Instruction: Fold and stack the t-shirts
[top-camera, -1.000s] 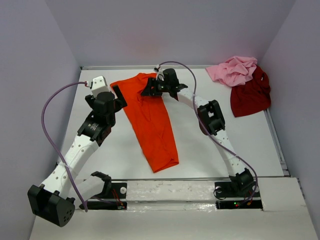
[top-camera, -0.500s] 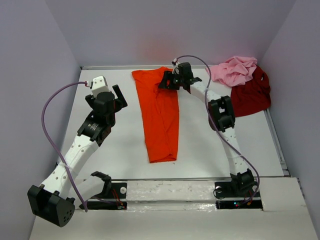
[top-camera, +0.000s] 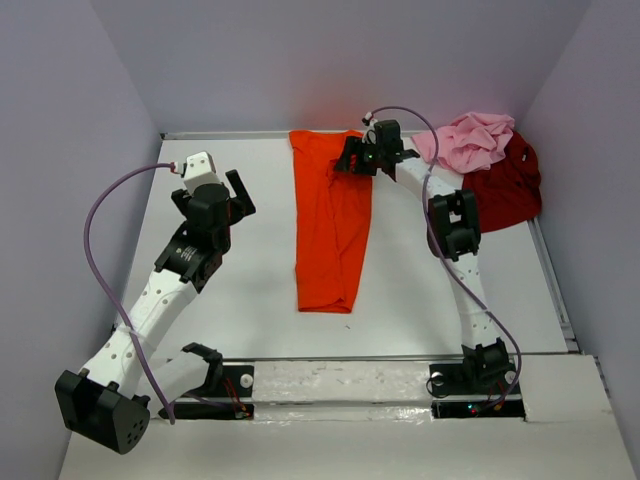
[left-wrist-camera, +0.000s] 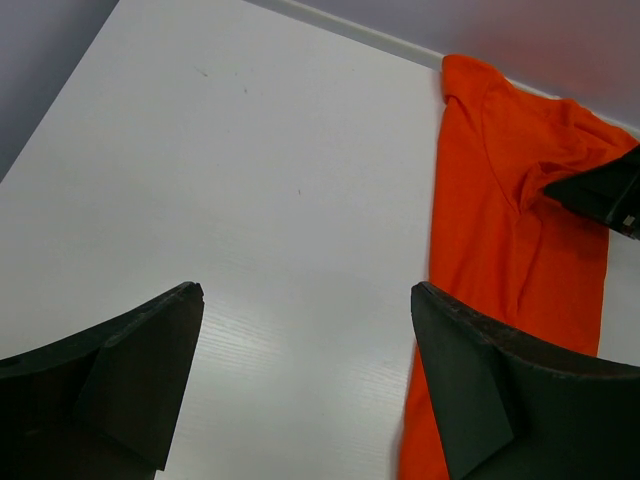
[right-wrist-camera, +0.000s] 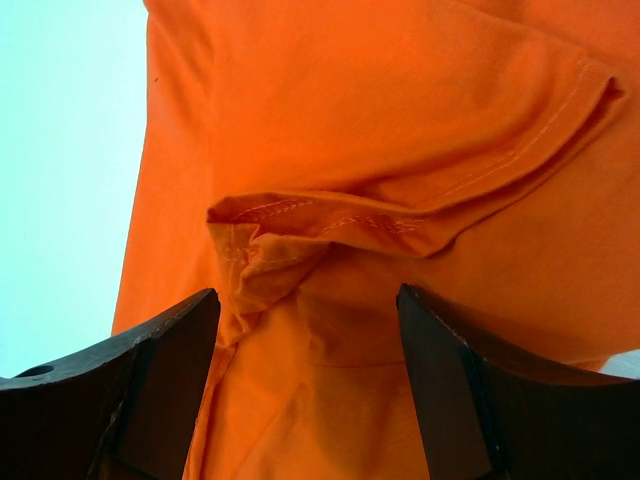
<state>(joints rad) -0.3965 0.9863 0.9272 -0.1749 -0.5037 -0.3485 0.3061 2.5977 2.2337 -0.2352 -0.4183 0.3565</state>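
The bright orange t-shirt (top-camera: 330, 230) lies as a long narrow strip running from the back wall toward the front (left-wrist-camera: 520, 200). My right gripper (top-camera: 352, 160) is down on its far end, jaws wide apart, with a bunched sleeve hem lying between the fingers (right-wrist-camera: 310, 370); the orange cloth (right-wrist-camera: 380, 120) fills that view. My left gripper (top-camera: 240, 195) hovers open over bare table left of the shirt, nothing between its fingers (left-wrist-camera: 305, 375). The light pink t-shirt (top-camera: 468, 140) is crumpled in the back right corner, partly on the dark red t-shirt (top-camera: 500, 190).
White table (top-camera: 240, 290) with walls on the left, back and right. The right arm's links (top-camera: 455, 230) stretch along the right of the orange shirt. A purple cable (top-camera: 100, 230) loops off the left arm.
My right gripper has moved to the right along the back of the table, and the orange shirt swung with it from slanted to nearly straight. The left arm has stayed put.
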